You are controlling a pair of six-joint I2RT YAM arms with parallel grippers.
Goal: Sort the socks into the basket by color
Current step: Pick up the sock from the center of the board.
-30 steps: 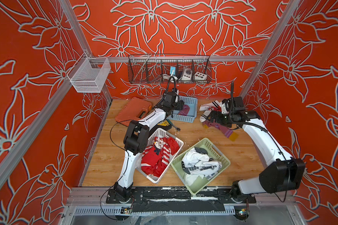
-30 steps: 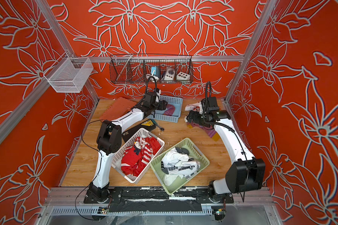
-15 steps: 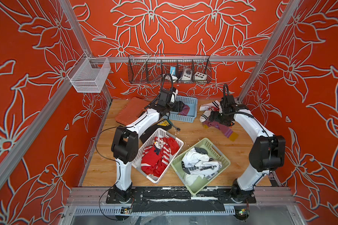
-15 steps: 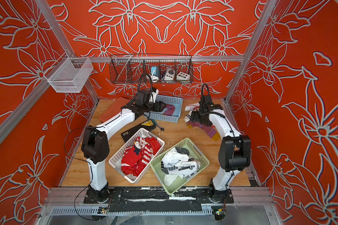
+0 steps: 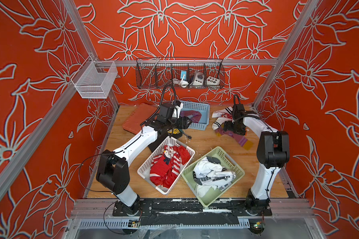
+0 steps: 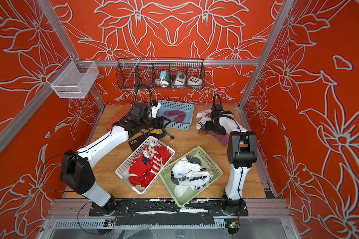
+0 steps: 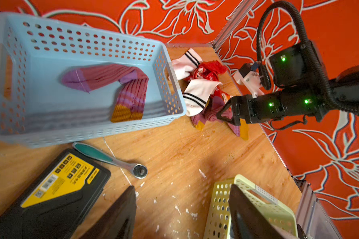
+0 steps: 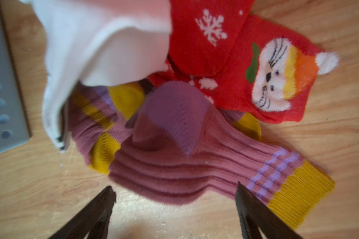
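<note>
Green plastic sits nearest us: the green basket (image 5: 233, 163) holds white socks (image 5: 211, 175), just beside the white basket (image 5: 151, 157) of red socks (image 5: 164, 171). Beyond them we find a bare strip of table (image 5: 207, 137), the widest free room. The left gripper (image 7: 182, 186) hangs over it, fingers apart and holding nothing, near a wrench (image 7: 112, 159) and a black case (image 7: 50, 186). Farther back, the blue basket (image 5: 198, 125) holds one purple sock (image 5: 192, 115). The unsorted pile (image 5: 221, 115) crowds the far right corner by the wall frame. In both top views we cannot make out the right gripper's (image 8: 174, 186) fingers. Its wrist view shows them wide apart, gripping nothing, just over a loose purple sock (image 8: 174, 165) on the wood, with a red sock (image 8: 278, 82) bearing a whiskered face behind it.
</note>
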